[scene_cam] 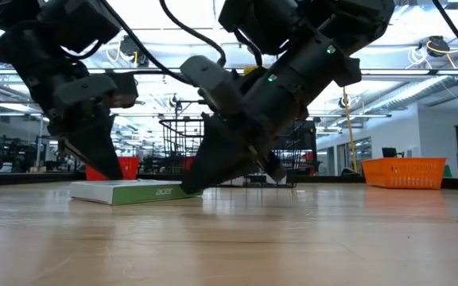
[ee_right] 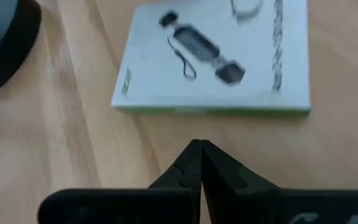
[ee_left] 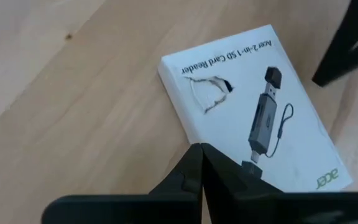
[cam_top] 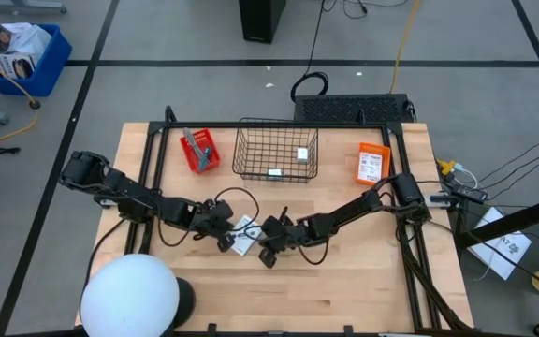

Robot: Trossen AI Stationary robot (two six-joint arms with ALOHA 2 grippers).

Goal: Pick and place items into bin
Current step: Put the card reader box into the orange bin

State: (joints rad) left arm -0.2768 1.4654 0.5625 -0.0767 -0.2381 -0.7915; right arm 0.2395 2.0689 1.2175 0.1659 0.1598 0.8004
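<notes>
Fingers of both grippers are pressed together, and neither holds anything. The left gripper is low over the middle of the wooden desk, its closed tips at the near edge of a flat white packet; in the left wrist view the tips overlap the packet's printed face, though whether they actually touch it I cannot tell. The right gripper sits just on the other side of the same packet, its closed tips pointing at the green-edged side of the packet with a strip of bare wood between them. From the low view the packet lies flat on the desk between the two grippers, the left gripper coming down at one end and the right gripper slanting down to the other.

Farther back, a wire bin stands at the middle of the desk's far side with two small white items inside it. A red basket stands to the bin's left and an orange basket to its right.
</notes>
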